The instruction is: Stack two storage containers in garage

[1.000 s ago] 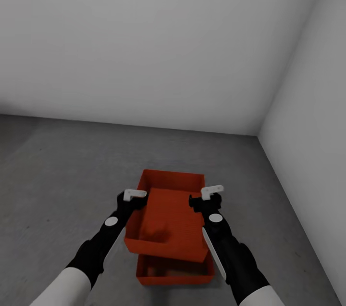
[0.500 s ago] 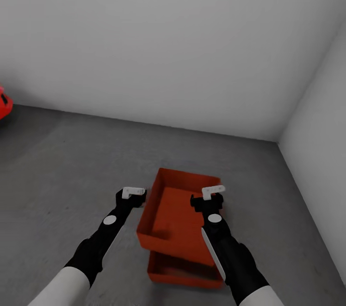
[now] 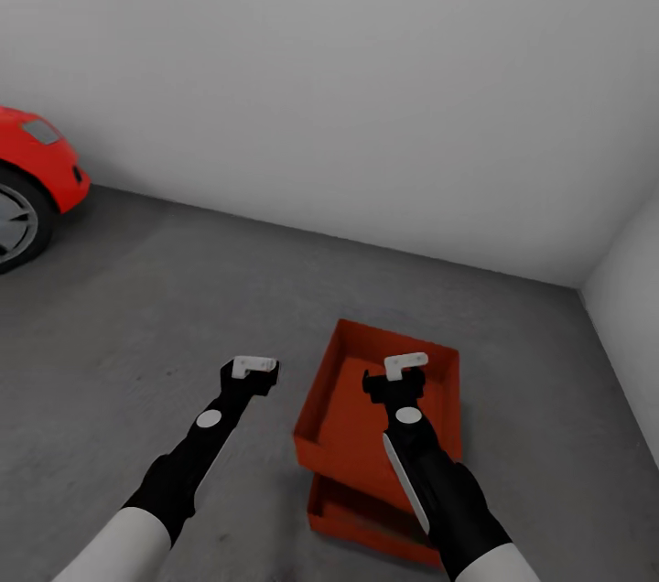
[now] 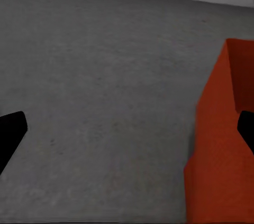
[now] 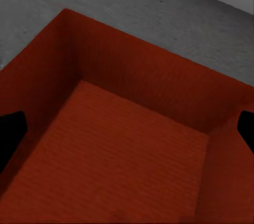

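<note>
Now, going from left to right: far off to the left of my left pincer [image 3: 253, 367] stands the red car [image 3: 32, 179], against the white wall [image 3: 366, 79] of the garage. My left pincer hangs over bare concrete floor [image 3: 165, 307], its fingers spread wide with nothing between them; in the left wrist view the upper storage container [image 4: 219, 150] rises just beside one fingertip, apart from it as far as I can tell. To the right of that pincer, the upper container [image 3: 384, 417] sits on top of the lower container [image 3: 366, 518], which rests on the floor; the top one lies somewhat skewed, its near edge overhanging. My right pincer [image 3: 405, 366] hovers over the upper container's inside, fingers spread and empty, the ribbed bottom [image 5: 111, 150] showing between them in the right wrist view. By my judgement the stacking is done: one bin on the floor, the other on it. Little seems left beyond drawing clear.
</note>
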You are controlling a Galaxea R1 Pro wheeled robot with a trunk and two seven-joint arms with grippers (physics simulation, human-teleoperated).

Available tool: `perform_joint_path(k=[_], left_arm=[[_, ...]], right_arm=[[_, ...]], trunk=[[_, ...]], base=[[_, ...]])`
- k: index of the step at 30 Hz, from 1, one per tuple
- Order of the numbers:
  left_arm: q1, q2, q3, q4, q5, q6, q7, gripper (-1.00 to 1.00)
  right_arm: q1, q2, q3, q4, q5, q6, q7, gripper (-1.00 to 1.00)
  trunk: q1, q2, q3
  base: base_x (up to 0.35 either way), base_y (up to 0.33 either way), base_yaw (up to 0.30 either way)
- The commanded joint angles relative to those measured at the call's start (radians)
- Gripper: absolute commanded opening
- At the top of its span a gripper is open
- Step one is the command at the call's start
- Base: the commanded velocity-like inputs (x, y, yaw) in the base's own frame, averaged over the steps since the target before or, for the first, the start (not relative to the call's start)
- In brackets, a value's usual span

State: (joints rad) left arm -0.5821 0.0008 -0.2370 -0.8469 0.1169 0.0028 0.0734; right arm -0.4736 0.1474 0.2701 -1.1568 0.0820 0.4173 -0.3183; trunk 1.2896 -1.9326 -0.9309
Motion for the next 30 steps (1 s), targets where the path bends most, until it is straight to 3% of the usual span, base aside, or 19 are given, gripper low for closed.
perform_joint_path(k=[1,19,30], left_arm=[[-0.001,0.001,-0.005,0.001,0.01,0.0,0.007,1.0],[-0.001,0.001,-0.005,0.009,0.009,0.0,0.006,1.0],[-0.001,0.001,-0.004,0.009,0.016,0.004,-0.001,1.0]], right_arm=[[0.0,0.0,0.001,-0.001,0.008,0.009,-0.002,1.0],[0.0,0.0,0.003,-0.001,0.008,0.009,-0.002,1.0],[0.0,0.001,0.003,0.0,0.008,0.009,-0.002,1.0]], trunk=[[0.0,0.0,-0.001],[0.0,0.0,-0.001],[0.0,0.0,-0.001]], base=[[0.0,0.0,0.279],[-0.008,0.0,0.279],[-0.279,0.0,0.279]])
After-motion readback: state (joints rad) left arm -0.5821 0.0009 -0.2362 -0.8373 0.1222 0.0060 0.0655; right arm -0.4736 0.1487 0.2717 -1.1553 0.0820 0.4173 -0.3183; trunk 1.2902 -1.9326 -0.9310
